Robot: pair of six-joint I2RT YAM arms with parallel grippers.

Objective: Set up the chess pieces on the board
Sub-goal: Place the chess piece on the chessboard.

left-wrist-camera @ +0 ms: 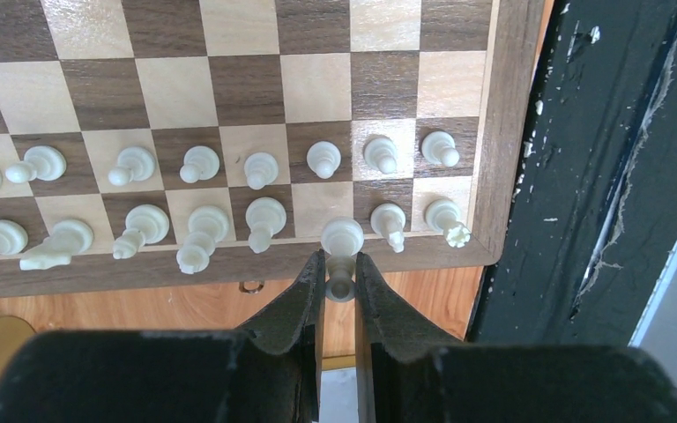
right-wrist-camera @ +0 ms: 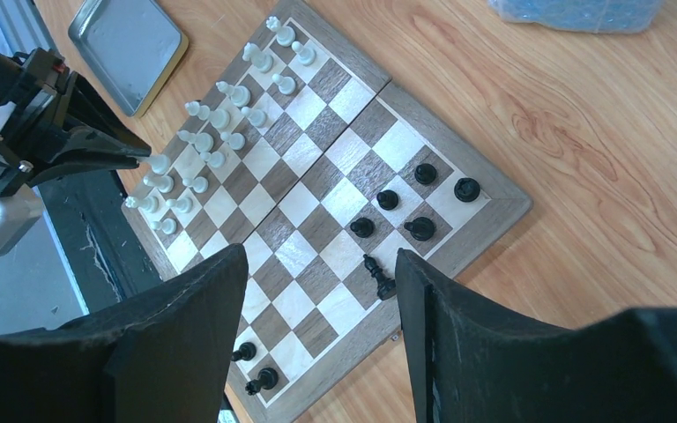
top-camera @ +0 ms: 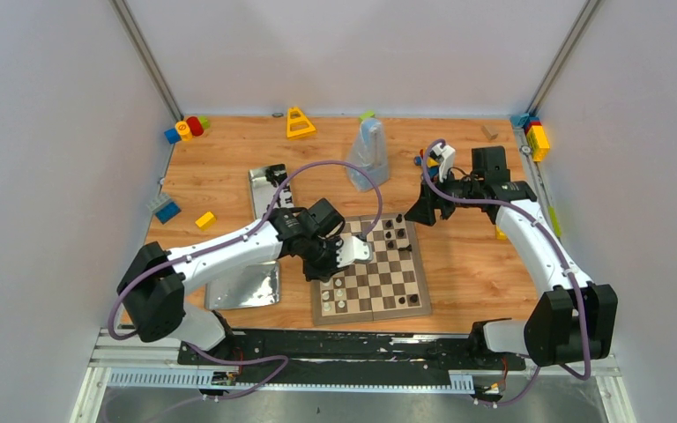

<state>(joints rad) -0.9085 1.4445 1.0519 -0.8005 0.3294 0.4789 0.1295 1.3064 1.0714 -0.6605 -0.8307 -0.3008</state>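
Over the 9 o'clock edge of the board [top-camera: 390, 273], the left pincer [left-wrist-camera: 341, 264] is clamped on the head of a white piece [left-wrist-camera: 342, 234]. It holds the piece upright at a back-row square, third in from the near corner. From the wrist view I cannot tell whether the base is down on the wood or a hair above it. The white rows [left-wrist-camera: 260, 167] look full otherwise, so I judge this the last white piece to seat.

To do it well, the arm should settle the piece straight down until the base sits flat. The base looks a little toward the border side of its square, so it wants nudging toward 3 o'clock, into the middle. The neighbours [left-wrist-camera: 389, 225] stand just beside it on both sides. The fingers should therefore part only a little, enough to free the head, and then rise straight up. Any sideways drift on the way out could topple one of them.

The right pincer [right-wrist-camera: 316, 264] hangs above the board with its fingers wide apart, holding nothing. The black pieces [right-wrist-camera: 420, 229] are in two partly filled rows on the 3 o'clock half, and one lies on its side. That side seems to be the work left.
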